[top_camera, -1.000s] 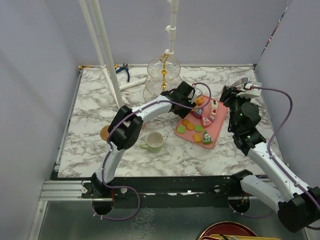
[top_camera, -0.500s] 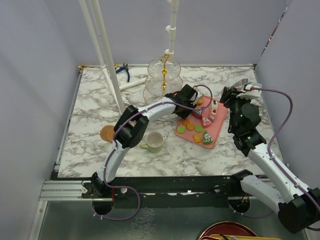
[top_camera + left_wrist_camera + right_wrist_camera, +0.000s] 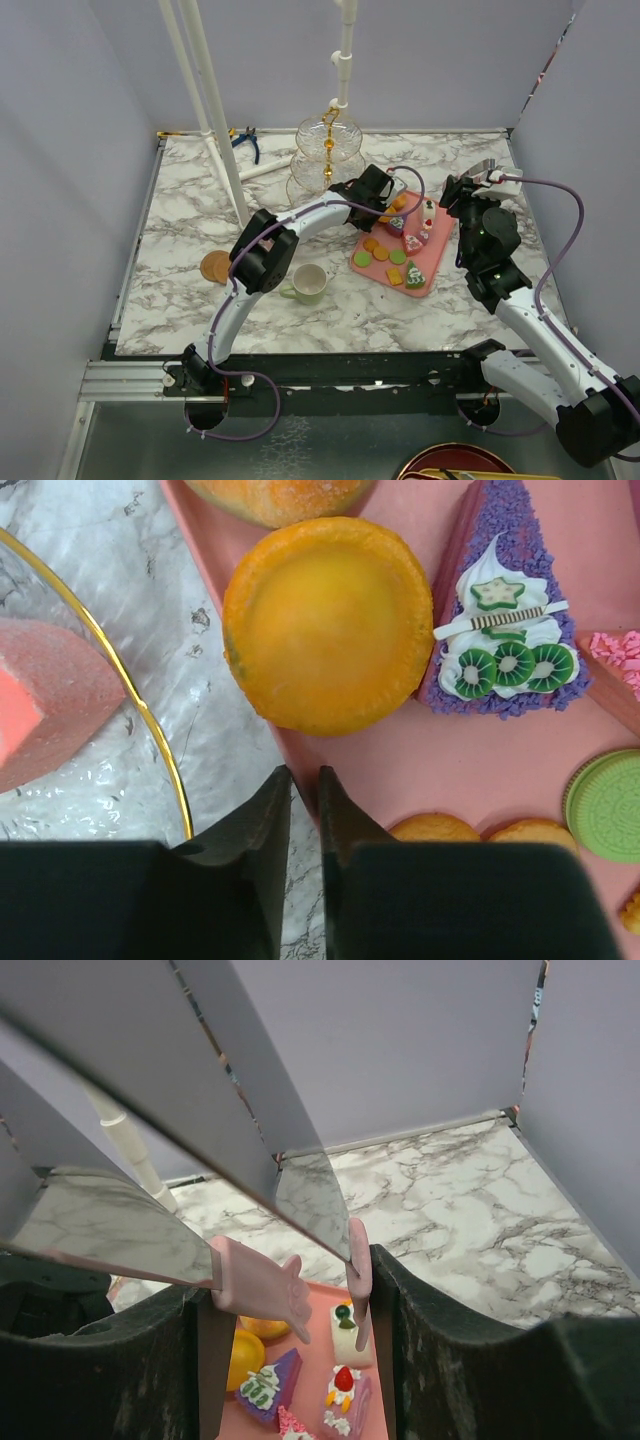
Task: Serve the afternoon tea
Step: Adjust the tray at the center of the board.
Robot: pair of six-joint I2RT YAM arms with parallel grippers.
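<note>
The clear three-tier stand (image 3: 327, 150) with its gold stem stands at the back centre. Its gold-edged bottom plate (image 3: 150, 740) carries a pink piece (image 3: 50, 710). To its right lies the pink tray (image 3: 440, 240) with macarons and cakes. My left gripper (image 3: 305, 780) is shut on the tray's left rim (image 3: 300, 750), just below an orange round cake (image 3: 327, 620) and a purple kiwi wedge (image 3: 500, 630). My right gripper (image 3: 290, 1300) hovers over the tray's far end, holding metal tongs (image 3: 310, 1195) with pink tips (image 3: 260, 1285). A pale-green mug (image 3: 307, 284) and a brown coaster (image 3: 215, 266) sit front left.
Two white poles (image 3: 215, 110) slant up from the back left, and a white pipe (image 3: 345, 60) rises behind the stand. Blue-handled pliers (image 3: 245, 140) lie at the back edge. Walls close the table on the left, back and right. A red dish (image 3: 455, 465) lies below the table's front.
My left gripper's jaws have closed from open onto the tray's rim, after the arm shifted slightly toward the tray. The right arm and the tongs have not moved.
</note>
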